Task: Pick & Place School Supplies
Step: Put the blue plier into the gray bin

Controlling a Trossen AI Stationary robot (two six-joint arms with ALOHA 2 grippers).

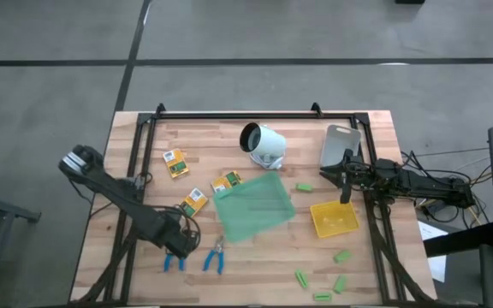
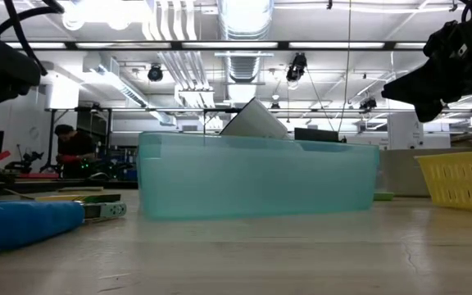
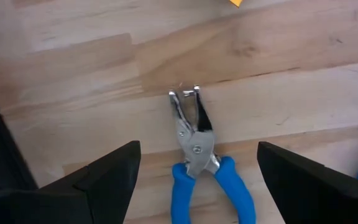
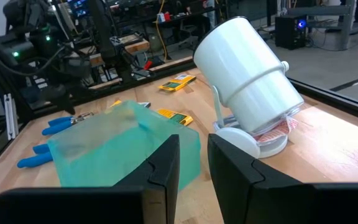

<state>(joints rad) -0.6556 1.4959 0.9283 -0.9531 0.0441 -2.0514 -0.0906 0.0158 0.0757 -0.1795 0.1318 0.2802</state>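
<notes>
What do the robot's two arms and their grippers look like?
Both arms are dark, slim and jointed, with black cables trailing from them. The left gripper has two broad, wedge-shaped black fingers. The right gripper has flat, blocky black fingers. White stripes are visible on the left arm, near its base.

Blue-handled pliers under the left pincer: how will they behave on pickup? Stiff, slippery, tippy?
The blue-handled pliers look rigid: metal jaws on a visible pivot, so probably no flopping, though the handles may swing about that pivot if only one is gripped. They lie flat on the wooden table, so rolling seems unlikely. The handles look smooth-coated and could slip. The open left pincer straddles them.
</notes>
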